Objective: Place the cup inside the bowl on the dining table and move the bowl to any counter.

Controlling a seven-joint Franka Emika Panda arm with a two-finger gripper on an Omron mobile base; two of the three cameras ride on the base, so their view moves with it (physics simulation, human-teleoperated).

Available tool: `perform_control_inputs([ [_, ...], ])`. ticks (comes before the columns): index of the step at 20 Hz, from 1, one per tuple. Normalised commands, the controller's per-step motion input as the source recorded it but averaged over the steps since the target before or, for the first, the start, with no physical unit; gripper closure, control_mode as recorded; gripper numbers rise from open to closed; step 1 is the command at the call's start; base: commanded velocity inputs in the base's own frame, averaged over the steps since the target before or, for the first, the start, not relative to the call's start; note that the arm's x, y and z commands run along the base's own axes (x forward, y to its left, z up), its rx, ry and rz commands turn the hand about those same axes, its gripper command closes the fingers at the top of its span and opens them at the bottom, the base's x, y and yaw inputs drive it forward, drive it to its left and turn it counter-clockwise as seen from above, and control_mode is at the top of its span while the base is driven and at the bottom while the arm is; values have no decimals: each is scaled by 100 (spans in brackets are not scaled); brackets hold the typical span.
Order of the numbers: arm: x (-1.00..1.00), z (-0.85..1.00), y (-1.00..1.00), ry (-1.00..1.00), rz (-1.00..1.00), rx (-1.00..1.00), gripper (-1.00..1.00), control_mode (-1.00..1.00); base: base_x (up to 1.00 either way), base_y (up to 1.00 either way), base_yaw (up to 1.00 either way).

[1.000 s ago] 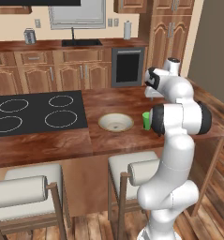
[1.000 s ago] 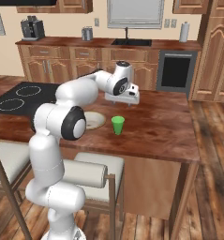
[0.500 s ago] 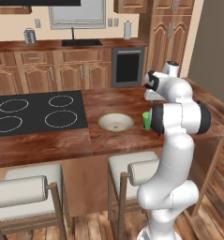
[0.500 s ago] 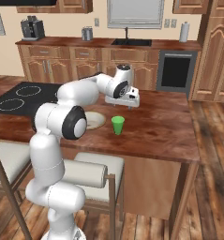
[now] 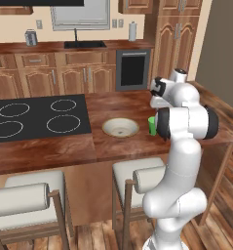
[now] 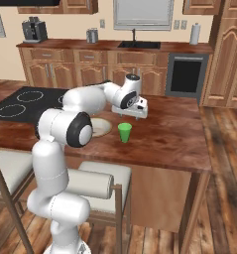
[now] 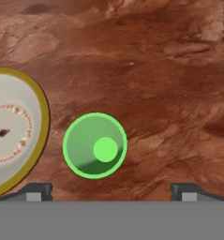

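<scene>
Cup is seen upright on the dining table, just beside the bowl but apart from it — nothing is held. Gripper is poised above the cup, pointing down, fingers spread wide and empty. Step in hand is judged to be the approach for the pickup. Next move calls for the fingers to be centred over the cup — it sits off toward the bowl side — then lowered and closed.
</scene>
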Motion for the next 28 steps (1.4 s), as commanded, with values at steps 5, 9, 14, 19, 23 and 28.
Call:
perform_control_inputs([
  [5, 0, -11, -4, 0, 0, 5, -100, -100, 0, 0, 0],
  [9, 0, -6, -6, 0, 0, 3, -100, -100, 0, 0, 0],
  [14, 0, -8, -4, 0, 0, 2, -100, -100, 0, 0, 0],
  [19, 0, -9, 0, 0, 0, 2, -100, -100, 0, 0, 0],
  [23, 0, -14, 0, 1, 0, 2, -100, -100, 0, 0, 0],
  [28, 0, -21, 0, 0, 0, 2, -100, -100, 0, 0, 0],
])
